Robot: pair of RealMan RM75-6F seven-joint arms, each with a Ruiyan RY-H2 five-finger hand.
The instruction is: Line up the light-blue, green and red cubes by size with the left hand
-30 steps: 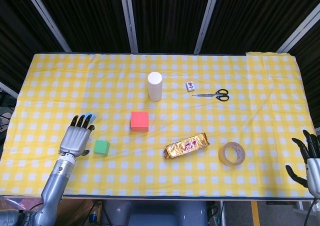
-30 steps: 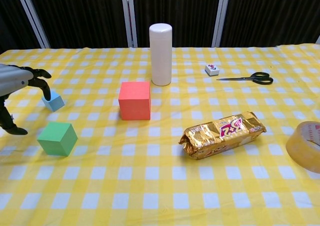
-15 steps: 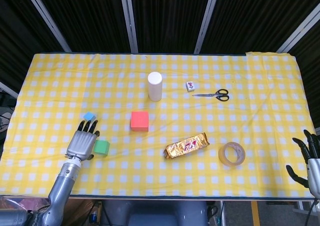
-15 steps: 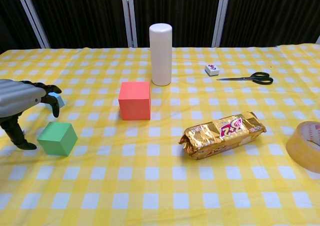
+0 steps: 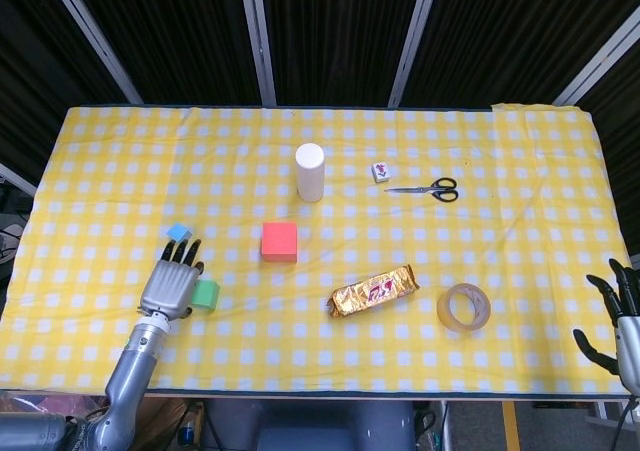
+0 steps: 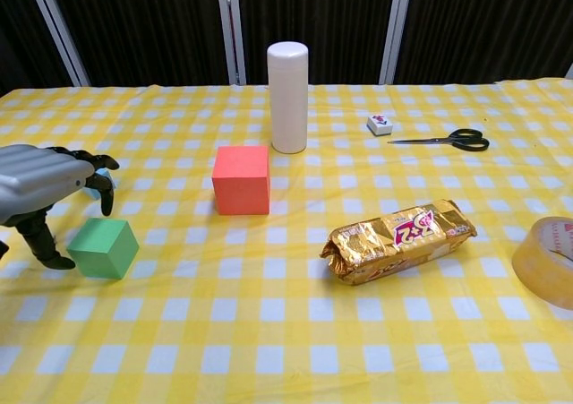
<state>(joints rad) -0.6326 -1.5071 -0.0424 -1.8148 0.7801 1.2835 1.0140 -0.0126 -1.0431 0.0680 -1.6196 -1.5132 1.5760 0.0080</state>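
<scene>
Yellow checked cloth covers the counter (image 5: pixel 100 151), where no row is formed yet: the red cube (image 5: pixel 279 241) sits mid-counter, the light-blue cube (image 5: pixel 179 232) far left, the green cube (image 6: pixel 104 248) just beside the left hand (image 5: pixel 171 287), fingers apart and holding nothing. The right hand (image 5: pixel 622 319) idles, spread. A white cylinder (image 5: pixel 310 172) and snack pack (image 5: pixel 374 290) lie nearby but clear.

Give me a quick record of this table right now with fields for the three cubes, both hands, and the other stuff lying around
red cube: near table centre, in front of the white cylinder
green cube: left front, beside the left hand
light-blue cube: just beyond the left hand's fingertips
left hand: over the cloth at the green cube, holding nothing
right hand: at the table's right front edge, fingers spread
other items: snack pack, tape roll, scissors, small tile
</scene>
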